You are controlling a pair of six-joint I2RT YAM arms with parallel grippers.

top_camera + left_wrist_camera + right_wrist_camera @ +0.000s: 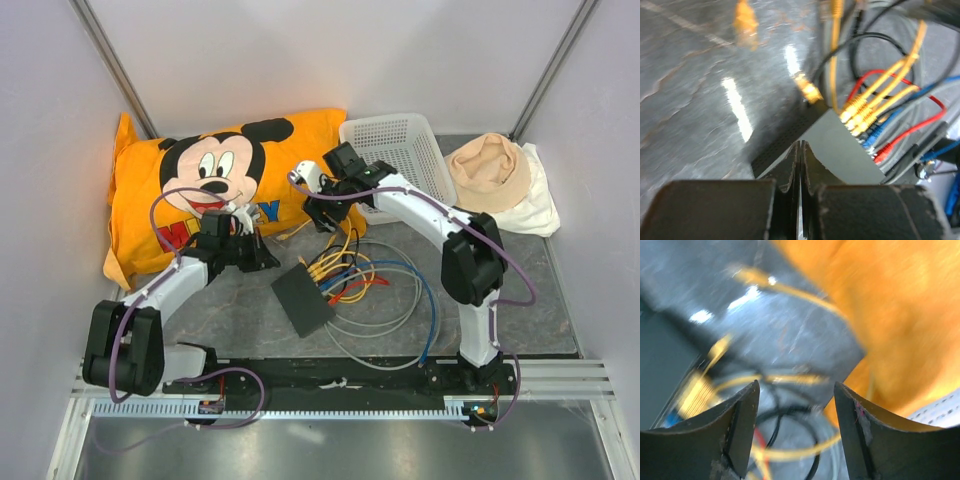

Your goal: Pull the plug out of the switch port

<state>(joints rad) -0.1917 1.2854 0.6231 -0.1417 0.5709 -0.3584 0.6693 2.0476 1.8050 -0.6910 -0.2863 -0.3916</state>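
**Right hand wide open, left one pinched shut by the switch**

Right hand (796, 390) has its fingers spread wide with nothing between them, hanging over the cables past the far side of the switch (303, 298). Left hand (800, 147) is pinched fully shut and empty, right at the switch's near corner. The switch lies flat on the worktop (250, 320). Three yellow plugs (857, 115) sit in its ports, and another yellow plug (809, 90) lies just off its corner.

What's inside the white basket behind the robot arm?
Nothing shows inside the white basket; only its mesh floor is visible. The right arm covers its near left corner, so that part cannot be checked.
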